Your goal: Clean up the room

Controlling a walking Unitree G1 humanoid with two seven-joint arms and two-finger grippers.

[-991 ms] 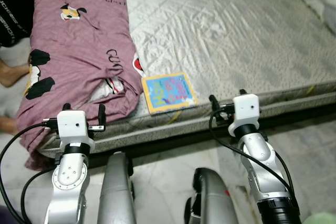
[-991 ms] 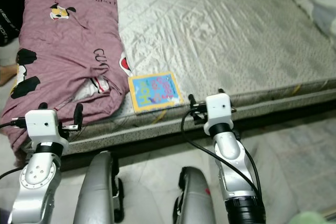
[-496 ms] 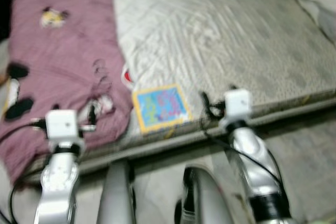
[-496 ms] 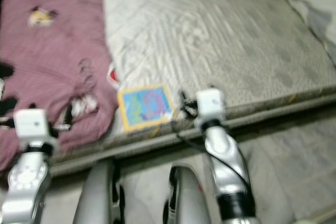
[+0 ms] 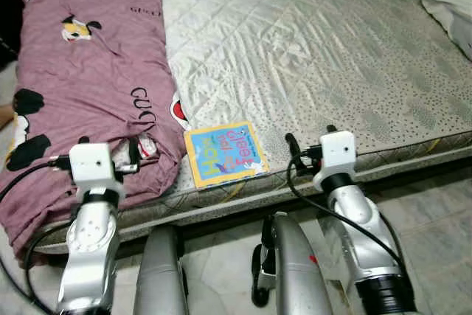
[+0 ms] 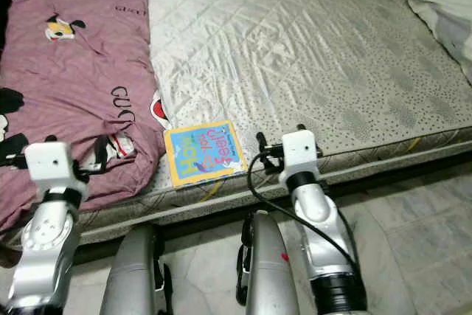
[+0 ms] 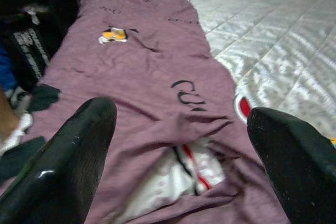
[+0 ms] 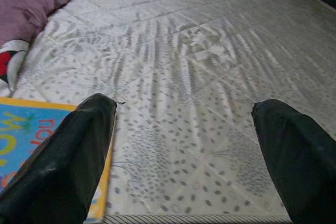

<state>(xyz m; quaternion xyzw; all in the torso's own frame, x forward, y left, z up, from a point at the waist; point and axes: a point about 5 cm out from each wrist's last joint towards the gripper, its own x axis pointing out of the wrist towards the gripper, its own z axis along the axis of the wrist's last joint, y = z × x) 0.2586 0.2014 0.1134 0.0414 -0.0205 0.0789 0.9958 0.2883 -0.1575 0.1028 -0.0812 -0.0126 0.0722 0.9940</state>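
A children's book (image 5: 223, 154) with a blue cover and yellow border lies flat near the front edge of the silver-grey mattress (image 5: 332, 49). A purple printed quilt (image 5: 88, 86) is bunched along the bed's left side, just left of the book. My left gripper (image 5: 109, 145) is open and held over the quilt's near end (image 7: 173, 129). My right gripper (image 5: 310, 136) is open above the mattress edge, just right of the book (image 8: 21, 129). Neither holds anything.
A white cloth (image 5: 450, 1) lies on the bed's far right corner. Pale tiled floor (image 5: 435, 212) runs in front of the bed and around my legs. Dark bags (image 7: 31, 40) sit beyond the quilt on the left.
The whole view has shifted as I moved closer to the bed. Both grippers now sit over the mattress edge. The book and quilt have not moved on the bed.
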